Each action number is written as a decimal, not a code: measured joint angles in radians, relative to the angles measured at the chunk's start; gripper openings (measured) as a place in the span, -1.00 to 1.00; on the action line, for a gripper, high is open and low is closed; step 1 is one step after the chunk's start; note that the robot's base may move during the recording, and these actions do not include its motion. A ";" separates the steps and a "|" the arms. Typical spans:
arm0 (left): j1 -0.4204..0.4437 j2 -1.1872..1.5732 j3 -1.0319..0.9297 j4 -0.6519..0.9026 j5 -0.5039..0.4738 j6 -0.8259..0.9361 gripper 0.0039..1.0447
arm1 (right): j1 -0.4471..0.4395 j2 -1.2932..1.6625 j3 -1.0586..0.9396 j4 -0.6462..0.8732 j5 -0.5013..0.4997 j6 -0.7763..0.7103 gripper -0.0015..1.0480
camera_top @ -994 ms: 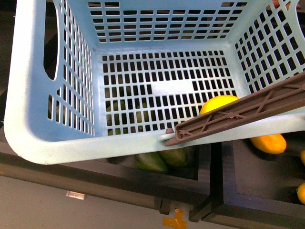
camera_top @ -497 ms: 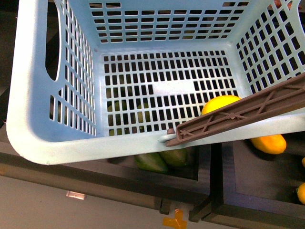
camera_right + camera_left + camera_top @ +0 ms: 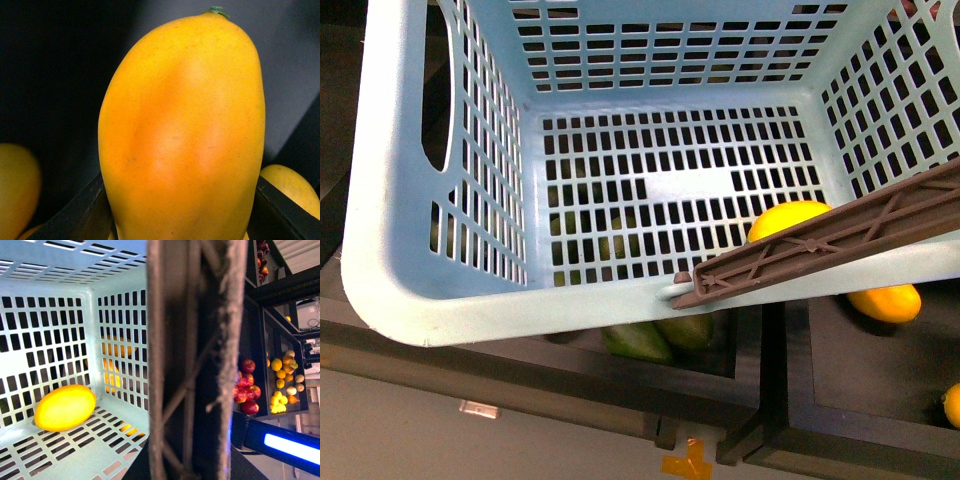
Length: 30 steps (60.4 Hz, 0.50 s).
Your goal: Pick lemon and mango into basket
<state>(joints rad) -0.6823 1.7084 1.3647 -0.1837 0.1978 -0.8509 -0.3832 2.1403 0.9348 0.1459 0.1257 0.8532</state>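
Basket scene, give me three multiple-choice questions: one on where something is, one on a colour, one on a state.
1. Where is the lemon?
A. On the floor of the basket
B. Outside the basket
C. Balanced on the handle

2. What colour is the basket's handle?
A. White
B. Brown
C. Red

3. What state is the mango in?
A. Sliced open
B. Lying in the basket
C. Whole, between the fingers of the right gripper

Answers:
1 A: the left wrist view shows it resting on the slotted floor.
2 B: it crosses the front view as a brown bar.
3 C: dark fingers flank it on both sides in the right wrist view.
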 joint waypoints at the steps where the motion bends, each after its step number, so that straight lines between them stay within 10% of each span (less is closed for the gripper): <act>1: 0.000 0.000 0.000 0.000 0.000 0.000 -0.91 | -0.002 -0.037 -0.015 -0.001 -0.013 -0.027 0.13; 30: 0.000 0.000 0.000 0.000 -0.002 0.000 -0.91 | 0.105 -0.855 -0.123 -0.246 -0.137 -0.183 0.13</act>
<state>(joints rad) -0.6823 1.7084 1.3647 -0.1837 0.1955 -0.8505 -0.2783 1.2858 0.8120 -0.1001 -0.0109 0.6704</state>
